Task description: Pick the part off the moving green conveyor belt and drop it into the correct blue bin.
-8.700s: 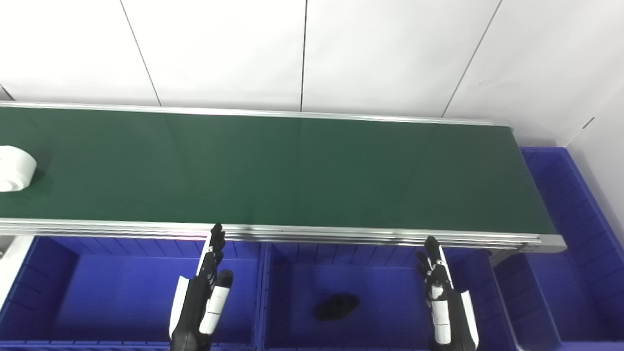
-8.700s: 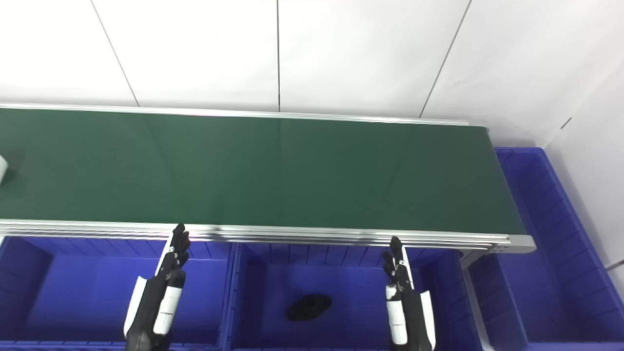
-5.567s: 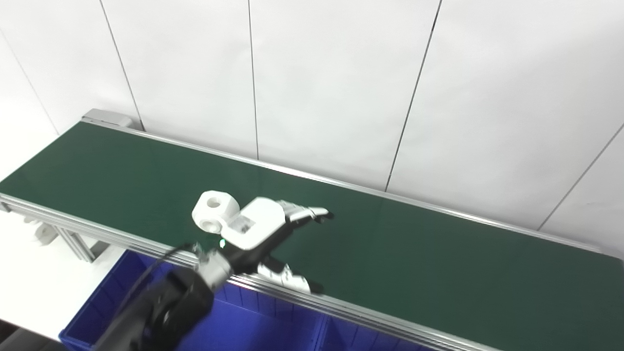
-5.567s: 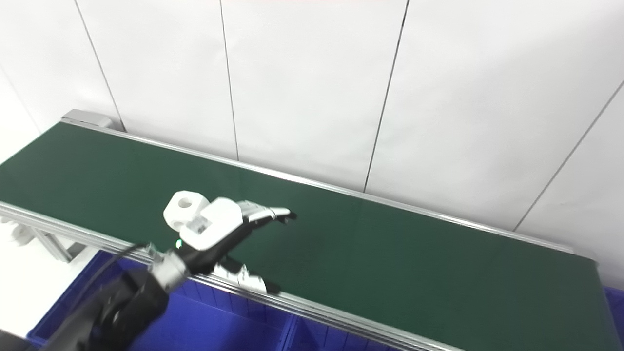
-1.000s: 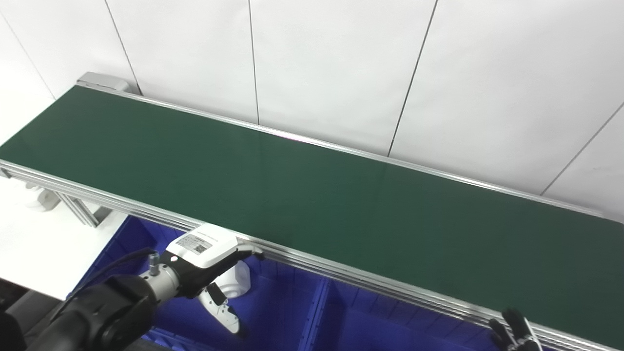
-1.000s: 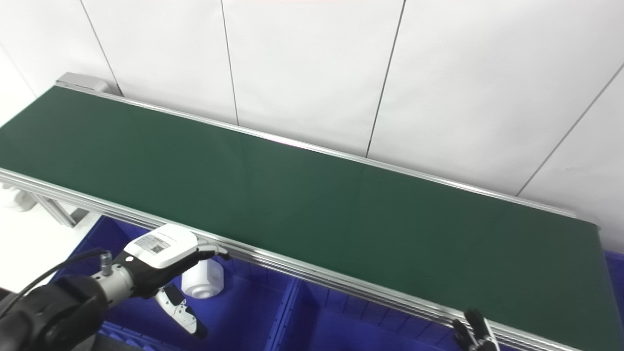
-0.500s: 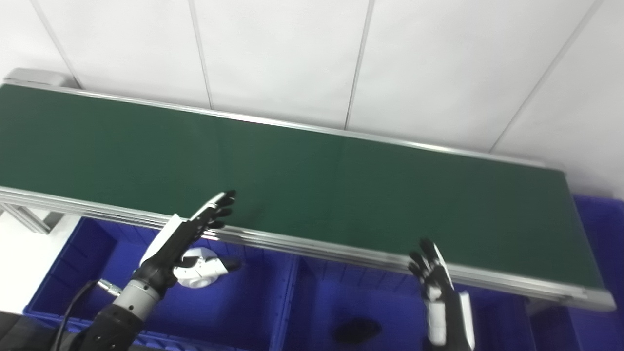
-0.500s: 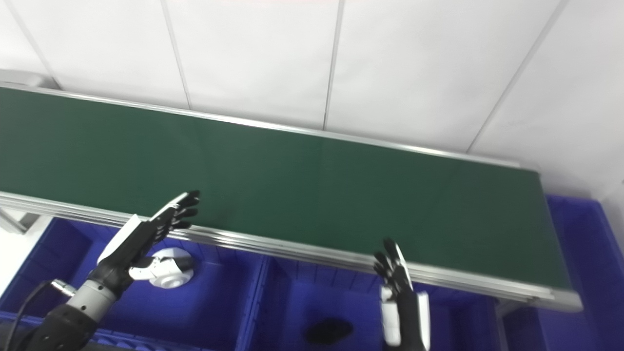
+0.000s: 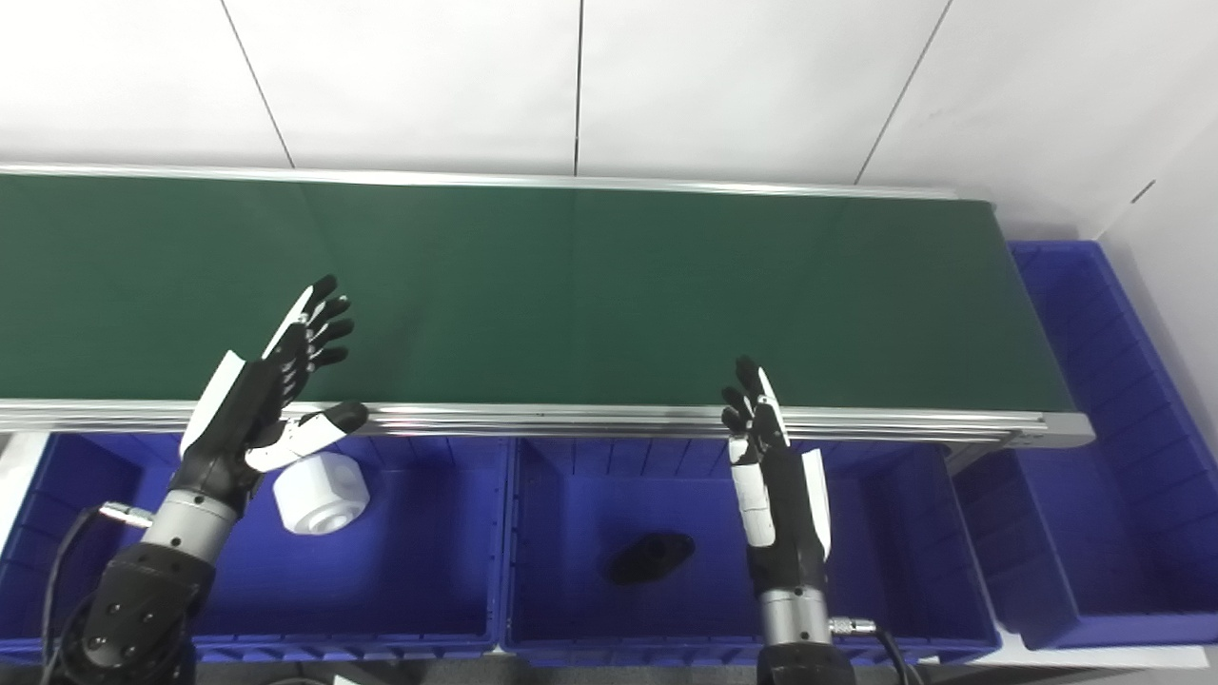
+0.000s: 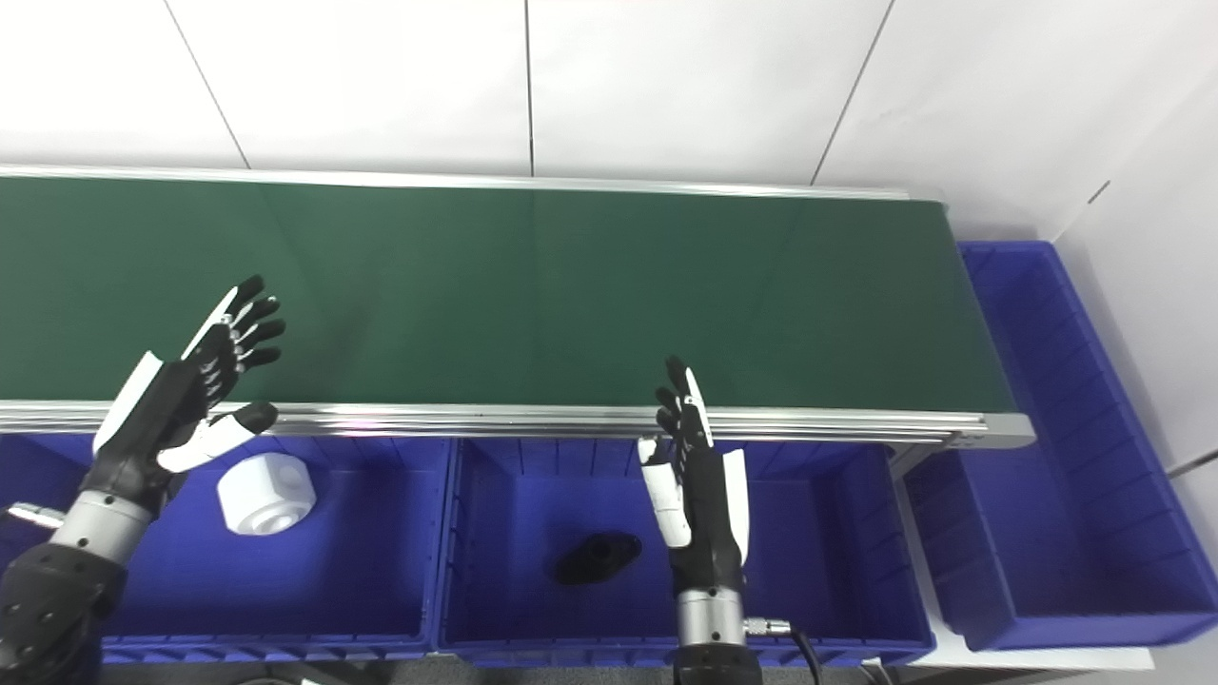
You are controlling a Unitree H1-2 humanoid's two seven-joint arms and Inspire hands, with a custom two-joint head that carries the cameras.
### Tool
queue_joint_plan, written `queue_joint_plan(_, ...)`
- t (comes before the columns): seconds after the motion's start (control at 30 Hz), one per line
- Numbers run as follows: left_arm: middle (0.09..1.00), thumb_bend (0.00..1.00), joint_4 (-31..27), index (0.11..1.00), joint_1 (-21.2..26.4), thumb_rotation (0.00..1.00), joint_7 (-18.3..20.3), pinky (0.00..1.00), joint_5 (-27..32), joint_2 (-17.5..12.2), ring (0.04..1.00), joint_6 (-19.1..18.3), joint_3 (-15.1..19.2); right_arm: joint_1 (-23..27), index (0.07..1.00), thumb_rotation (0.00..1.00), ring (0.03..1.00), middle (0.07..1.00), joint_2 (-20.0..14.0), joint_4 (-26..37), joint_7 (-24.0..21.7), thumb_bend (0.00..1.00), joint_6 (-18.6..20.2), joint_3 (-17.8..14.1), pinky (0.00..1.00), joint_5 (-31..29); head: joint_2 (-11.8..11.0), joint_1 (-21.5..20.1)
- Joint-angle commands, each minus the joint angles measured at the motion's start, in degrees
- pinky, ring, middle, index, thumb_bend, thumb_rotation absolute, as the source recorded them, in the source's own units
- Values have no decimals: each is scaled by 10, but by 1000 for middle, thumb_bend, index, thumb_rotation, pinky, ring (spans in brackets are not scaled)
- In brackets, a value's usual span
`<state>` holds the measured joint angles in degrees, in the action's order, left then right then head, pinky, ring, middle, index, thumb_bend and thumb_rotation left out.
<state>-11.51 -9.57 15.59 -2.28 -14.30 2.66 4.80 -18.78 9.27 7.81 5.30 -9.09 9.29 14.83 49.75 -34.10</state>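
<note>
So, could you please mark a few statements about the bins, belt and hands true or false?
1. The white part lies in the left bin. True.
2. The left hand holds the white part. False: it is open, above it.
3. The middle bin holds a black part. True.
4. A part rides on the belt. False: none shows on it.
5. The right hand is shut. False: it is open.
</note>
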Motion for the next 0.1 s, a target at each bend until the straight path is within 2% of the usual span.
queue_joint_plan(0.0,991,690,-29,1000,13,668,-11,896,20,9,960,1,-3,2,955,1000,935,971,22,15,11,711,-14,10,897,-4,-2,0)
queue_joint_plan(0.07,997,677,-35,1000,11,657,-12,911,25,14,970,0,-6,0,953,1000,935,970,23,17,15,712,-15,12,899,-6,-6,0)
